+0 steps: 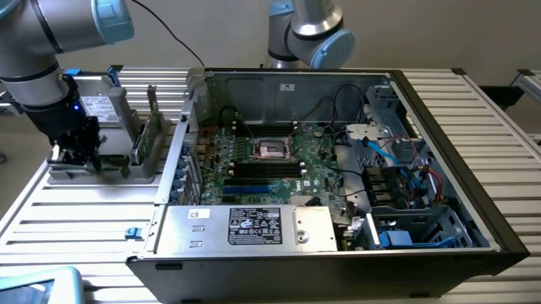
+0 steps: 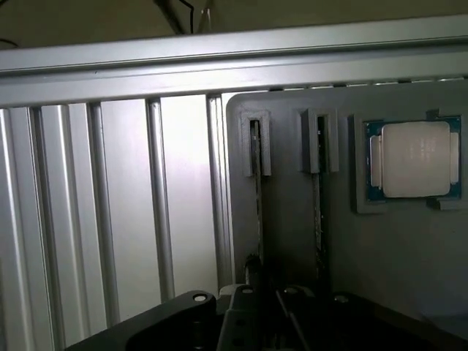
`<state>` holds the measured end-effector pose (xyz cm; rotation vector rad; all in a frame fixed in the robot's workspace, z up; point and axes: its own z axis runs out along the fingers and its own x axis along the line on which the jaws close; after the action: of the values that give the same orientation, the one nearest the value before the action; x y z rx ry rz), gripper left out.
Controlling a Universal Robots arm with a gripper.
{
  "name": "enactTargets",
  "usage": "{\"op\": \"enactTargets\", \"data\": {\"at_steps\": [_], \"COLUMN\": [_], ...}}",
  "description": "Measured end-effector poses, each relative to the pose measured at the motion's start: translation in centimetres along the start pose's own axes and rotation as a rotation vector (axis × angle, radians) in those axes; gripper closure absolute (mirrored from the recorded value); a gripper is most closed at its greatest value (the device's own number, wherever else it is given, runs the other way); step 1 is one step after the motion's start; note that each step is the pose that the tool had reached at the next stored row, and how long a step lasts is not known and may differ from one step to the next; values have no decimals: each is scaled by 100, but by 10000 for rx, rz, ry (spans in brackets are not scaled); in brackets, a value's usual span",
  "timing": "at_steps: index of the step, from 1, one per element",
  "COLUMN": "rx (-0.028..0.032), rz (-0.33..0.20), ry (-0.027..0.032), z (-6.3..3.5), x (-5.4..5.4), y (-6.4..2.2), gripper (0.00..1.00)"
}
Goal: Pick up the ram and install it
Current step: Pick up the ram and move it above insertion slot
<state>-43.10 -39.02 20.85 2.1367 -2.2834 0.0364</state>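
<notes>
The ram [image 2: 257, 212] is a thin stick standing on its edge in a slot of the grey holder [image 2: 292, 248], near the holder's edge. My gripper [image 2: 257, 291] is down over the middle of it, with a finger close on each side, shut on the ram. A second stick [image 2: 319, 212] stands parallel in the neighbouring slot. In the exterior view my gripper [image 1: 80, 161] hangs low over the holder [image 1: 101, 176] at that view's left, beside the open computer case [image 1: 473, 145]. The motherboard [image 1: 279, 183] lies inside, with black slots [image 1: 266, 168] below the processor socket.
A square silver processor chip [image 2: 417, 159] sits in a recess of the holder. A grey drive with blue tabs [image 1: 106, 104] and a thin green board [image 1: 148, 136] stand upright in the holder. A second arm [image 1: 308, 31] stands behind the case. Slatted aluminium table [image 2: 124, 219] lies around.
</notes>
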Motion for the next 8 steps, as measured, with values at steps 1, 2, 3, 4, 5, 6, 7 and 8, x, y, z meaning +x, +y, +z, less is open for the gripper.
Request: {"op": "enactTargets", "data": {"at_steps": [1,2,3,4,5,6,7,8], "rx": [1,-1,2,3,5,8,8,11], "rz": [-9,-21,-37,-57,-81,-108,-136,-177], "ry": [0,1,-1,0,0,-1,-1,-2], "z": [-45,-91,-138,-183,-228,-273,-318,-364], "x": [1,2,3,5,6,7,8,9], "y": [-1,-1,-1,-2,-2,-2,-3,-3], "gripper": [86,86,86,86,86,86,86,86]}}
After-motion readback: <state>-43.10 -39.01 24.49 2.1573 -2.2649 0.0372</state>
